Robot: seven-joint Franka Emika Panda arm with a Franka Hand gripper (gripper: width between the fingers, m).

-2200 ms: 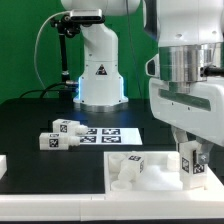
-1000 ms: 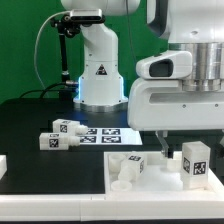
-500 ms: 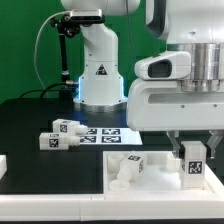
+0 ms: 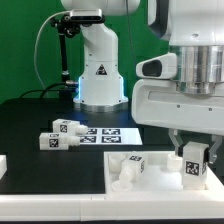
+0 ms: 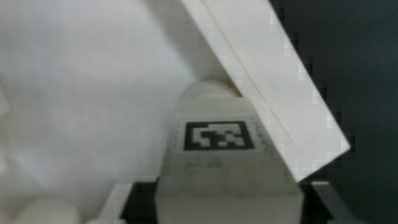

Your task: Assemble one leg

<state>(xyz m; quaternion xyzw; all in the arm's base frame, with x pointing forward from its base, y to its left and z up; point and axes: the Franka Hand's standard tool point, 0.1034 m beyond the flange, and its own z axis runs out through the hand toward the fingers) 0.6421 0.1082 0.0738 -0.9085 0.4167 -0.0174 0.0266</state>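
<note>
My gripper [image 4: 193,153] is shut on a leg [image 4: 193,169], a small white post with a black-and-white tag. It holds the leg upright over the large white panel [image 4: 160,185], near its corner on the exterior view's right. In the wrist view the leg [image 5: 217,150] fills the gap between my fingers [image 5: 125,202], with its far end against the panel's raised edge [image 5: 267,80]. I cannot tell whether the leg touches the panel. Another leg [image 4: 135,165] lies on the panel. Two more legs [image 4: 68,127] [image 4: 55,141] lie on the black table at the exterior view's left.
The marker board [image 4: 110,133] lies flat behind the panel. The robot's white base [image 4: 98,70] stands at the back with cables beside it. A white part [image 4: 3,165] shows at the exterior view's left edge.
My wrist has turned and the held leg has stayed at about the same height. The loose legs have not moved.
</note>
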